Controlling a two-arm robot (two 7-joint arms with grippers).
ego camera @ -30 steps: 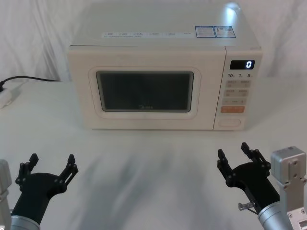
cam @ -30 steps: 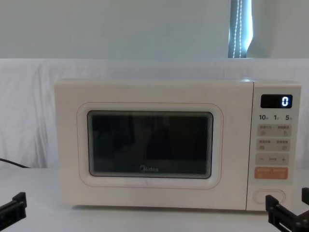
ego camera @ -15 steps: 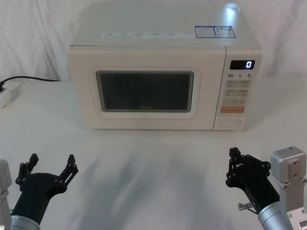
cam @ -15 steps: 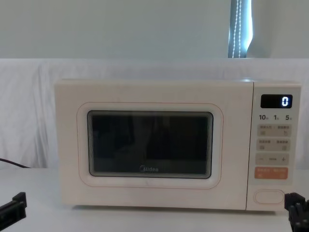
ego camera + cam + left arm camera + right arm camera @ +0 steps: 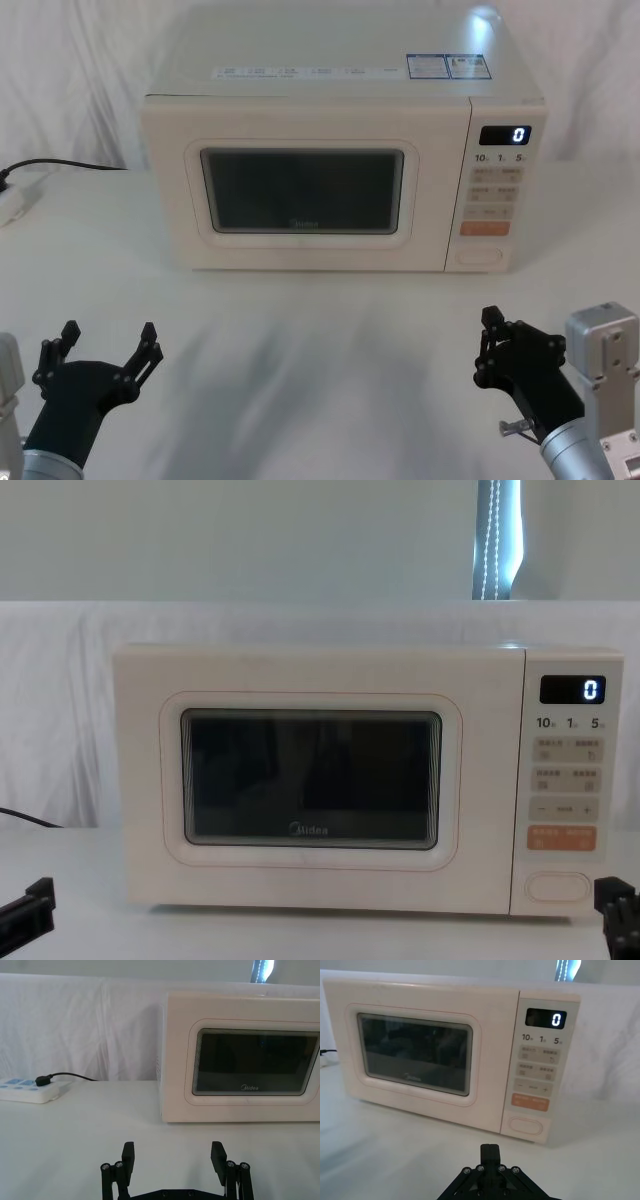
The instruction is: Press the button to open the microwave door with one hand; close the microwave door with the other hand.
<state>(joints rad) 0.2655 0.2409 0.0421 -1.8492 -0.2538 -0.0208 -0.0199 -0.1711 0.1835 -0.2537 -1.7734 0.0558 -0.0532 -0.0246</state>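
A cream microwave stands at the back of the table, its door (image 5: pixel 300 190) (image 5: pixel 310 780) (image 5: pixel 415 1055) (image 5: pixel 255 1062) closed flat, with a dark window. The wide cream pill button (image 5: pixel 478 255) (image 5: pixel 558 886) (image 5: pixel 525 1125) sits lowest on the control panel, under the orange key. My right gripper (image 5: pixel 491 322) (image 5: pixel 489 1149) is shut and empty, low over the table a short way in front of the button. At the near left my left gripper (image 5: pixel 108 336) (image 5: pixel 172 1152) hangs open with nothing between its fingers, well short of the door.
A power strip (image 5: pixel 15 200) (image 5: pixel 30 1091) with a black cable (image 5: pixel 60 163) lies at the far left of the white table (image 5: pixel 320 330). White cloth hangs behind the microwave. The display (image 5: pixel 505 135) reads 0.
My right gripper has closed its fingers from wide apart to fully together, staying in about the same place. The left arm and the door have not moved.
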